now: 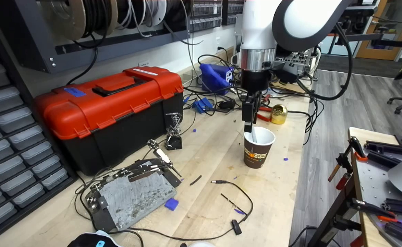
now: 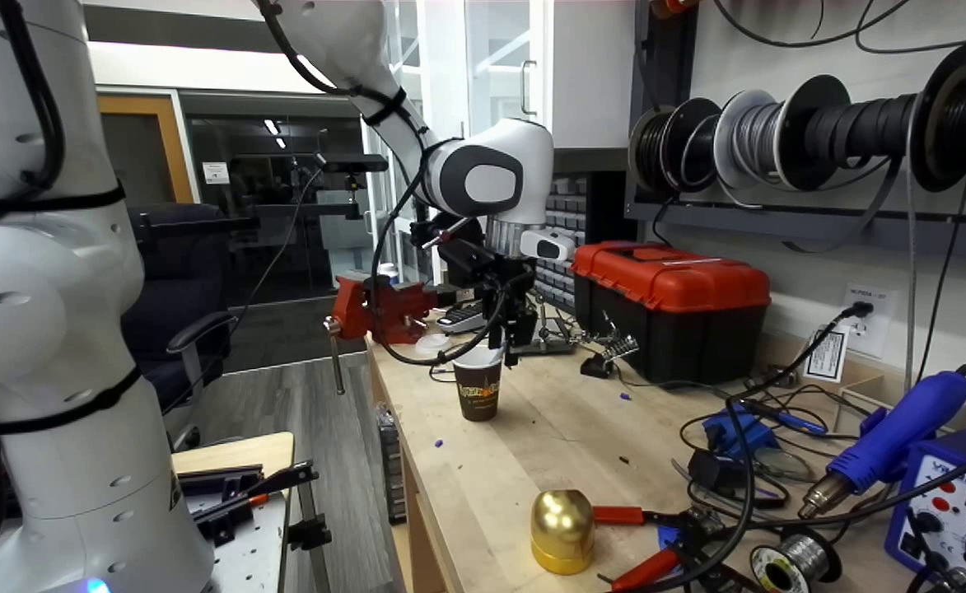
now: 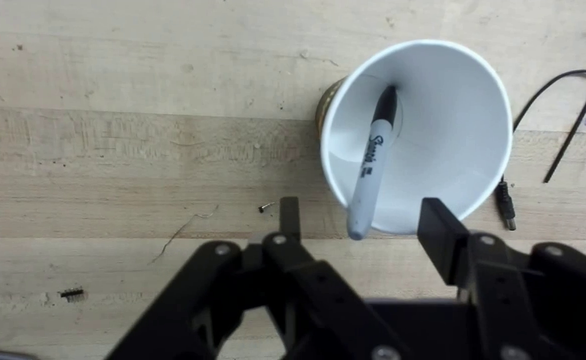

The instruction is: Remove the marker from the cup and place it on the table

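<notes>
The marker (image 3: 372, 160) is a slim pale grey pen with a black cap and dark lettering. It leans inside the cup (image 3: 465, 125), cap end down, its blunt end over the rim. The cup has a white inside and brown printed body and stands upright on the pale wood table (image 3: 123, 195). In an exterior view the marker (image 1: 254, 134) shows above the cup (image 1: 255, 156). My gripper (image 3: 361, 220) is open, its fingers apart on both sides of the marker's upper end, not closed on it. The gripper (image 2: 511, 339) is just above the cup (image 2: 479, 394) in an exterior view.
A red and black toolbox (image 1: 118, 106) stands by the wall. A gold tip cleaner (image 1: 278, 114) and red-handled pliers (image 1: 264, 116) lie behind the cup. A black cable (image 1: 250, 202) lies on the table in front of it. A red vise (image 2: 392, 311) is at the table's far end.
</notes>
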You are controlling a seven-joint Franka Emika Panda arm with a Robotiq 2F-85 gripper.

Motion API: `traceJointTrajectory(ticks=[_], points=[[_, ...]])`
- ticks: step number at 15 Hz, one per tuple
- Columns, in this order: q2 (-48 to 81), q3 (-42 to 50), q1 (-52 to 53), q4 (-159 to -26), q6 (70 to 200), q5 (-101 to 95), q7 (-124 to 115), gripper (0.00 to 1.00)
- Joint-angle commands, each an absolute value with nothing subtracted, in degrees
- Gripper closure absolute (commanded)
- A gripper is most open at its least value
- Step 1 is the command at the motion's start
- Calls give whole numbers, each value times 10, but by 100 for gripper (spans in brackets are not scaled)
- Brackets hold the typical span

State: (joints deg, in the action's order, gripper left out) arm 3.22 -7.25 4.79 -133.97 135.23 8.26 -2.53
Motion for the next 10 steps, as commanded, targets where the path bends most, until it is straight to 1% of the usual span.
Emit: traceJointTrajectory(ticks=[1, 6, 8, 10], points=[[22, -70, 52, -1343, 1360, 102, -9, 67], [15, -71, 53, -1343, 1355, 103, -13, 98], [6, -72, 55, -1343, 1354, 103, -13, 100], [-9, -73, 59, -1346, 1352, 97, -18, 97]])
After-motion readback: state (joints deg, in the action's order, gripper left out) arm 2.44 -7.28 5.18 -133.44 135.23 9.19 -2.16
